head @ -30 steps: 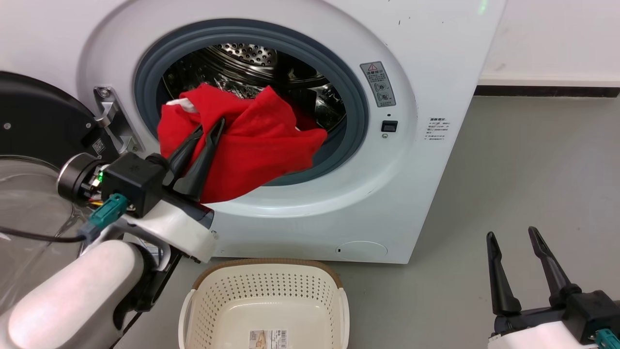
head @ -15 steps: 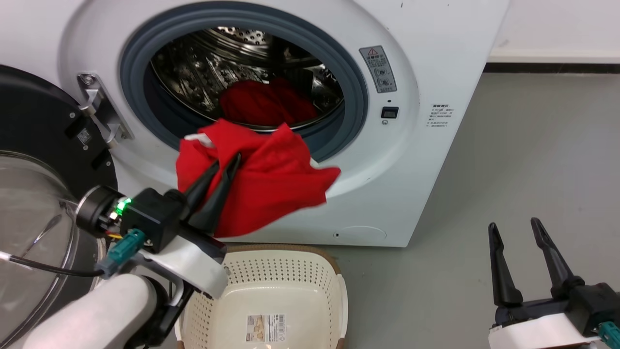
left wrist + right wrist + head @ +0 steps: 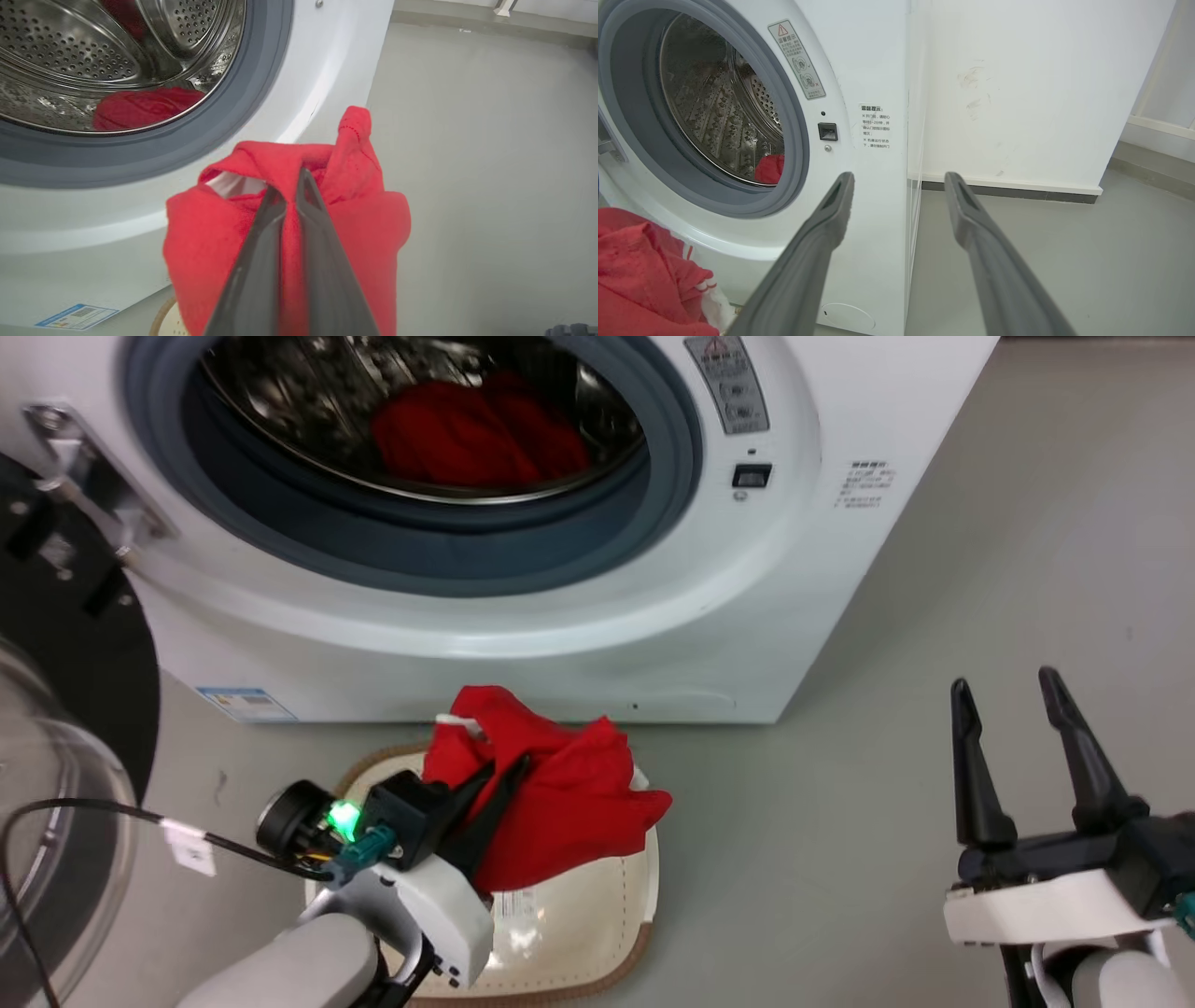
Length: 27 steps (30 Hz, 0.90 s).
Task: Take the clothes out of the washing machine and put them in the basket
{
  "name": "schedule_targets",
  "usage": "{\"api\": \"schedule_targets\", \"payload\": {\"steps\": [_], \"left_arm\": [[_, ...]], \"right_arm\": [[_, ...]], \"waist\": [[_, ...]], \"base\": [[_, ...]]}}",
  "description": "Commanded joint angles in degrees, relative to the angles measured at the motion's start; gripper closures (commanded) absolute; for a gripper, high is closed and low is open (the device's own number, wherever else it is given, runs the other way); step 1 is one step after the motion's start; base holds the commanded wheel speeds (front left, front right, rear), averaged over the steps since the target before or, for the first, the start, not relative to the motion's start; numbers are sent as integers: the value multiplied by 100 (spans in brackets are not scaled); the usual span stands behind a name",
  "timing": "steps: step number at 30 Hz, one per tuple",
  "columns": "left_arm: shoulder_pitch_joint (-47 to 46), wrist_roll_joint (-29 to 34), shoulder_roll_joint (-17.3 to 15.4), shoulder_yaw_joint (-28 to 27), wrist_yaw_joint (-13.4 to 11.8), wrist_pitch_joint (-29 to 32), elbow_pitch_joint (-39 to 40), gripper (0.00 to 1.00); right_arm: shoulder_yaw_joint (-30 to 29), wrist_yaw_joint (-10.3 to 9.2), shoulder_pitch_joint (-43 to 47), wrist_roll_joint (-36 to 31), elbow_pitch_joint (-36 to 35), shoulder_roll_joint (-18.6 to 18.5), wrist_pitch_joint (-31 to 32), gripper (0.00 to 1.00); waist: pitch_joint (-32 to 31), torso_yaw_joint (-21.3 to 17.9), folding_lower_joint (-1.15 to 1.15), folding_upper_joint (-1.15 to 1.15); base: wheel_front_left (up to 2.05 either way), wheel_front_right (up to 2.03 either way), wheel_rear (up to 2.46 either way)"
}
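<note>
A red garment [image 3: 560,793] is clamped by the left gripper [image 3: 504,767] over the basket [image 3: 644,933] before the washing machine [image 3: 560,653]; a second garment [image 3: 476,429] is seen in its drum [image 3: 280,392], near a warning-triangle sticker [image 3: 728,383]. The right gripper [image 3: 1005,678] is spread apart.

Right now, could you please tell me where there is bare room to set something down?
The grey floor between the basket and the right end effector is bare. The basket is crowded: the left end effector holds a red garment over or in it.
</note>
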<state>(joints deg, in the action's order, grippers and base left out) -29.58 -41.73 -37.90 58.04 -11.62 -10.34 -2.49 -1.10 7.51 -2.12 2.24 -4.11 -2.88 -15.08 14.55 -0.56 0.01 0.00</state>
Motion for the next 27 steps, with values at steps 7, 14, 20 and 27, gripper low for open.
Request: {"api": "schedule_targets", "payload": {"steps": [7, 14, 20, 27], "left_arm": [[-238, -159, 503, 9, 402, -184, -1406, 100], [-658, -169, 977, 32, 846, -301, -3109, 100], [-1200, -69, 1452, 138, 1222, -291, -4608, 100], [-2016, 251, 1997, 451, 1470, -122, -5906, 100]], "right_arm": [[62, -4, -539, 28, -133, 1, -14, 0], [71, -4, -979, 97, -254, 2, -14, 0], [33, -4, -1264, 156, -347, 3, -14, 0], [-23, -4, -1538, 219, -474, 3, -14, 0]], "waist": [[1079, -350, -1, 0], [1932, -643, -1, 0], [2572, -767, -1, 0], [3281, -780, -1, 0]], "base": [[0, 0, 0], [0, 0, 0], [0, 0, 0], [0, 0, 0]]}}
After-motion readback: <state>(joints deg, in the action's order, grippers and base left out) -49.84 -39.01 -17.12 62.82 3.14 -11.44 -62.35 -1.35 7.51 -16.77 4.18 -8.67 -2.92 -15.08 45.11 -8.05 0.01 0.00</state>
